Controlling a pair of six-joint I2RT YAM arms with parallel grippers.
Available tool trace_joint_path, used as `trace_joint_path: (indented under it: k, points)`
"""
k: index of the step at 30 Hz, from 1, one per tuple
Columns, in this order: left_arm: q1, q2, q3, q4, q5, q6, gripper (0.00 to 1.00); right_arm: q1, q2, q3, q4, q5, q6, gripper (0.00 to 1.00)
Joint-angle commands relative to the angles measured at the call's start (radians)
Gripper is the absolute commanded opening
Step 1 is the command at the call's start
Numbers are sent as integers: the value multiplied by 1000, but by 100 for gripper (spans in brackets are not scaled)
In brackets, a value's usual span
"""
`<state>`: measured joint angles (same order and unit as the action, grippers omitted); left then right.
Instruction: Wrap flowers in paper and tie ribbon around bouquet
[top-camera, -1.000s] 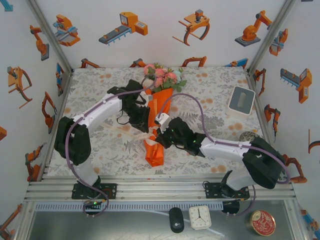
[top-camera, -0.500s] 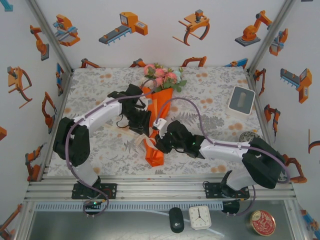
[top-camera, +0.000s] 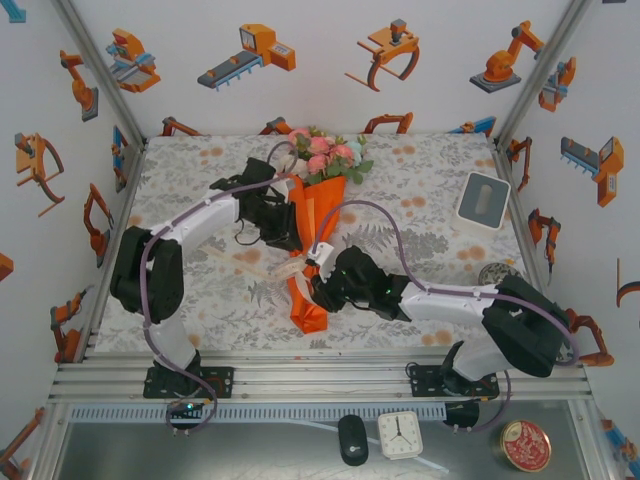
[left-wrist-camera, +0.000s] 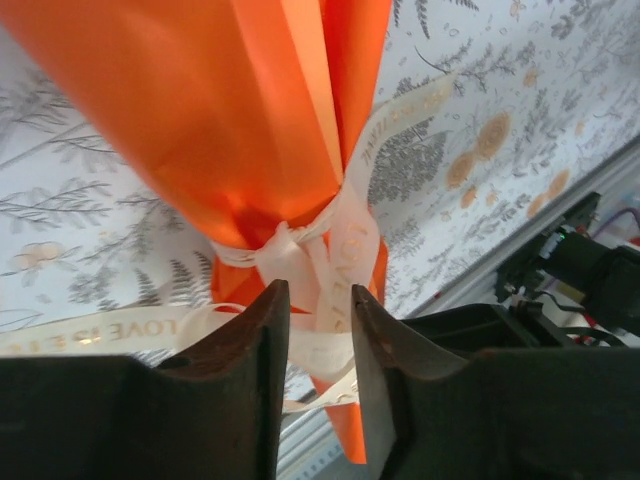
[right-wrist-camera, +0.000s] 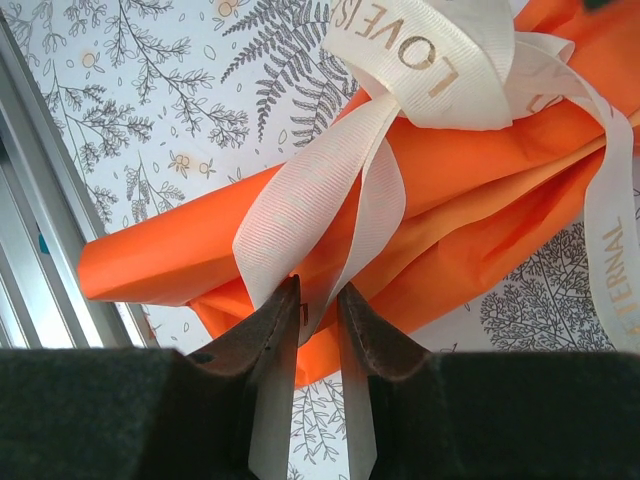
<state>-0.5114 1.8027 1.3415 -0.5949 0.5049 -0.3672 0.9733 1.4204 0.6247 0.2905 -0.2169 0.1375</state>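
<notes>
1. The left gripper (left-wrist-camera: 317, 290) leads: its fingers (left-wrist-camera: 245, 350) are still open around a bunched strand of the ribbon (left-wrist-camera: 345, 235) just under the knot, hard against the orange paper (left-wrist-camera: 220, 110).
2. The right gripper (right-wrist-camera: 318, 285) keeps a slim gap into which two ribbon strands converge. Whether it bites them or merely flanks them cannot be told.
3. The bouquet (top-camera: 318, 215) lies on the patterned table (top-camera: 200, 160), its flowers (top-camera: 322, 152) toward the far wall and the ribbon girdling the cone's narrow lower part.
4. To cinch well, both grips likely need securing first. Both ends should then be drawn apart evenly and low, so the thin paper neither tears nor rolls.
5. Against a second earlier, the left gripper sits farther up the cone and the right gripper slightly farther down it. The bouquet has barely shifted.
</notes>
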Motion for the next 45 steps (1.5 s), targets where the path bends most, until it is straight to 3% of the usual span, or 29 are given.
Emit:
trace_joint_path:
  k: [1,4,9,14,16,21,27,36,38,42,45]
  points:
    - [-24,7,-15,41,116,-38,29,7,-24,-4,33,0,1,24]
    - [-37,1,-46,27,150,-27,29,6,-25,-3,30,7,2,24]
    - [-44,1,-66,-50,88,5,31,6,-18,5,29,8,3,24]
    - [-44,-1,-37,-59,63,6,11,6,-18,22,6,10,4,24]
    - [-44,-3,-7,-41,65,-5,10,6,-27,25,2,12,5,29]
    - [-42,-11,71,-50,19,13,9,7,-75,18,9,67,9,52]
    - [-42,-36,71,-84,-91,120,9,-7,-182,-16,45,163,49,63]
    - [-45,-103,28,20,-176,134,13,-129,-139,88,-126,167,404,63]
    - [-47,-124,9,60,-188,142,13,-130,-122,126,-187,207,512,61]
    - [-47,-145,-33,121,-219,141,14,-120,-60,163,-132,115,684,56]
    - [-46,-127,-21,106,-221,134,15,-72,-11,193,-135,152,706,57]
